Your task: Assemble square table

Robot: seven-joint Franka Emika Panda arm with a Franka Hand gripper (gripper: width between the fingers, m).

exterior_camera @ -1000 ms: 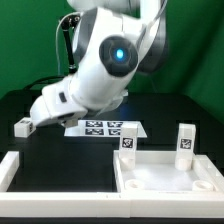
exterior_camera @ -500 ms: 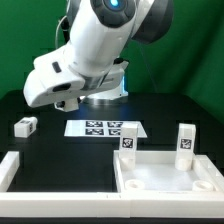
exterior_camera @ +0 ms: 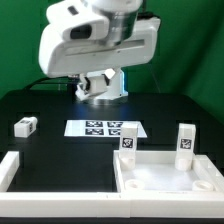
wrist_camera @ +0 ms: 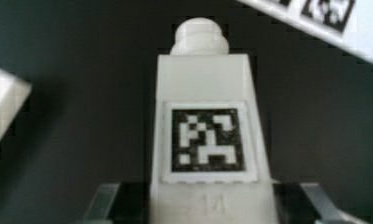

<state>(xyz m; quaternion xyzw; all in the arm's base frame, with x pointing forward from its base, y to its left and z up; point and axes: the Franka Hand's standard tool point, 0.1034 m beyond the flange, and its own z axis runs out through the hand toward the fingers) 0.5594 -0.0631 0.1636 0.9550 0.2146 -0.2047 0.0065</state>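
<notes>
At the exterior view's left a loose leg (exterior_camera: 26, 126) lies on the black table (exterior_camera: 60, 105), well apart from the other parts. The marker board (exterior_camera: 108, 129) lies flat in the middle. Further right the square panel (exterior_camera: 170, 182) sits recess up, with an upright leg (exterior_camera: 127, 143) and a second upright leg (exterior_camera: 186, 143) at its far side. In the wrist view the gripper (wrist_camera: 208, 200) clamps a fourth leg (wrist_camera: 206, 110). Its fingers (wrist_camera: 112, 203) are partly closed, one against each side of the leg's tagged end.

1. Arm (exterior_camera: 95, 40) is curled up high over its own base (exterior_camera: 102, 88), big white links bunched together.
2. Gripper (wrist_camera: 204, 203) is closed around the end of a white leg (wrist_camera: 204, 100), fingers (wrist_camera: 115, 200) pressing both sides, so it's holding it.
3. Leg points straight out from the gripper.
</notes>
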